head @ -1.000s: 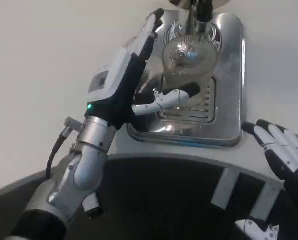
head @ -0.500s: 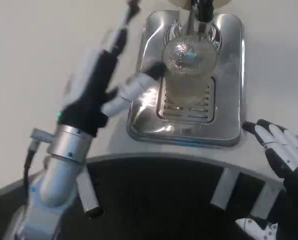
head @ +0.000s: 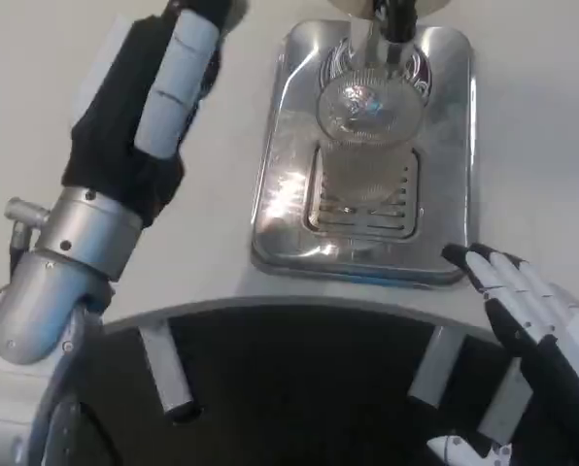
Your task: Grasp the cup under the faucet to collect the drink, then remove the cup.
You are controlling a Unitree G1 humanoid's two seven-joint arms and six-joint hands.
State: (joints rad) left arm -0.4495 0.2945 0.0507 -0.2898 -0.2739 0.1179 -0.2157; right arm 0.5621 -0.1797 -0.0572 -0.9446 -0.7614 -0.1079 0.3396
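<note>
The clear cup point(head: 364, 146) stands on the slotted grate of the steel drip tray point(head: 280, 209), right under the faucet point(head: 387, 15) at twelve o'clock, and neither hand is on it. That is the main risk as I see it: nothing steadies the cup, so a hand arriving fast or off-line could knock it sideways off the grate, or tip it against the faucet and spill what it holds.

The left hand point(head: 149, 102) is up at ten o'clock, well apart from the cup. Its fingers look extended and close together, pointing away from the robot, though the tips run off the top edge and I cannot tell how they end. From there it would have to swing toward three o'clock to reach the cup, and a sweep like that could strike the tray's raised rim or push the cup instead of wrapping it.

The right hand point(head: 523, 301) sits at five o'clock, near the tray's front corner, fingers straight and slightly fanned, holding nothing. If it lifts carelessly it could catch that corner and jolt the whole tray.

The cup itself is see-through, with a ribbed wall and a round mouth catching bright glints. It seems upright. Its glassy wall looks slick, so a loose grip may slip. How full it is, I cannot tell.
</note>
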